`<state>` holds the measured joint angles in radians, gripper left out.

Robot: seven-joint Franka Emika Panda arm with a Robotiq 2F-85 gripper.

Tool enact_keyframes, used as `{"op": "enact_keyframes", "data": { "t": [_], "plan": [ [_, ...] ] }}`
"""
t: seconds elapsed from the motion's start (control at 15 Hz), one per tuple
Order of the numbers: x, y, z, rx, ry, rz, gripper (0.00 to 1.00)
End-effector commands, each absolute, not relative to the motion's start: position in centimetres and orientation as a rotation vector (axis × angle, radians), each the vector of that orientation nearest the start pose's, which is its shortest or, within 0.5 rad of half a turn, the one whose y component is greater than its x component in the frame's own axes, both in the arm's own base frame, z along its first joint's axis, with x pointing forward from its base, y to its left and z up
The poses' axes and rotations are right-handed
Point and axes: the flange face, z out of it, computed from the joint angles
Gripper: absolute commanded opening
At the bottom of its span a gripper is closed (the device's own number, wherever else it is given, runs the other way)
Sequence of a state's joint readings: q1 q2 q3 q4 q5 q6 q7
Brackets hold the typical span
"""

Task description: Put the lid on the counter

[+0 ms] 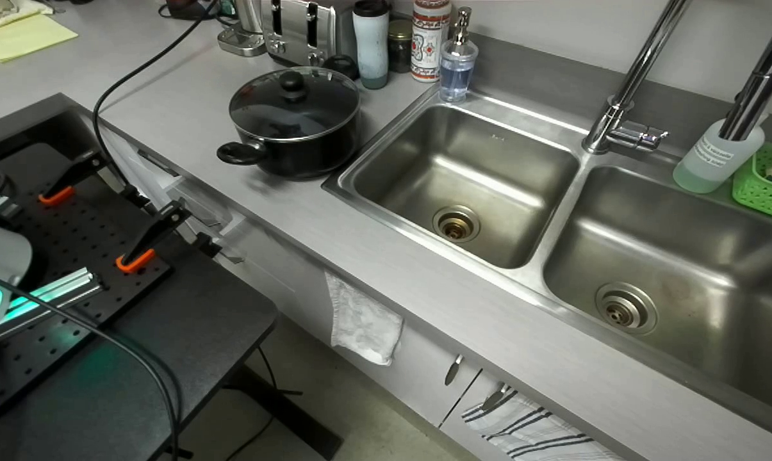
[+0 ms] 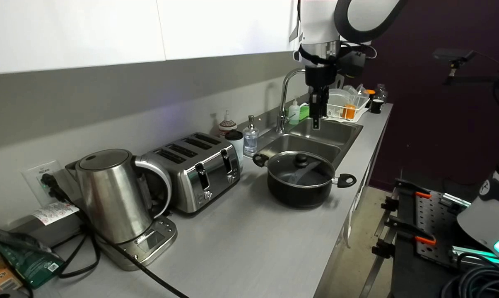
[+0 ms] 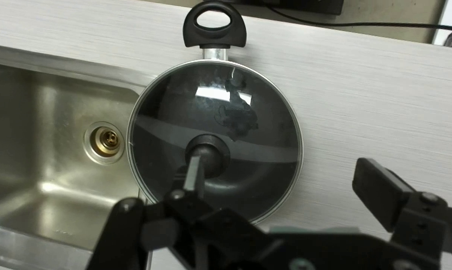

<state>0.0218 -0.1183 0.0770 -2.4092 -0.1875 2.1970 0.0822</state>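
The lid (image 3: 233,127) is located below the gripper (image 3: 280,167); it is seated on the pot (image 2: 299,196) and has not yet been placed on the counter (image 3: 361,112). No long axis is offered by the round lid; its knob (image 3: 212,161) is taken as the likely grip point. In the wrist view the knob is overlapped by the sink-side finger (image 3: 193,178) rather than centred between the two. A shift toward the sink basin (image 3: 53,150) is judged necessary before lowering; the amount cannot be judged, given the oblique view. The fingers are spread wide and nothing is held. In an exterior view a gap is seen between fingertips (image 2: 316,123) and knob; no contact is indicated. Set-down beyond the far finger (image 3: 379,191), away from the sink basin, is considered reasonable.
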Motion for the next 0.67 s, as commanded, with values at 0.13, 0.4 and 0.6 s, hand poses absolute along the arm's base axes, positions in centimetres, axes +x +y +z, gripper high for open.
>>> {"op": "enact_keyframes", "data": {
  "t": [0.13,0.4,0.6],
  "plan": [
    [46.0,1.8,30.5,-3.302,-0.398,0.041,1.0],
    [45.6,0.8,27.2,-3.272,-0.549,-0.117,1.0],
    [45.4,-0.4,24.8,-3.225,-0.619,-0.21,1.0]
  ]
}}
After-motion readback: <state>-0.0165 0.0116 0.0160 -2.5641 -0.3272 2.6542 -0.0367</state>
